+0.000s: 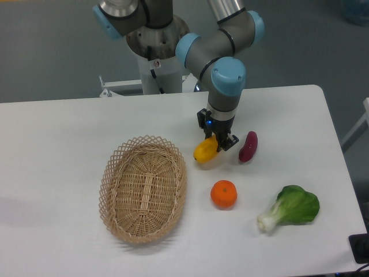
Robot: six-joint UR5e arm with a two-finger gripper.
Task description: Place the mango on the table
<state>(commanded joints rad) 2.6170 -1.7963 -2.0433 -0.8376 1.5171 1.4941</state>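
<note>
Mango point(205, 150) clamped in gripper point(218, 143) at its upper right end, long axis slanting down-left toward wicker basket point(143, 188), apparently at or just above table point(69, 138), purple sweet potato point(248, 146) near on right, orange point(223, 194) below.

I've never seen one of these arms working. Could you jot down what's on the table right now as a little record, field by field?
arm: one arm, reaching down over the table
gripper: shut on the mango
mango: yellow, between the basket and the purple vegetable; whether it touches the table cannot be told
basket: oval wicker, empty, left of the mango
purple vegetable: lying on the table just right of the gripper
orange: in front of the mango, on the table
leafy green: near the front right corner
</note>
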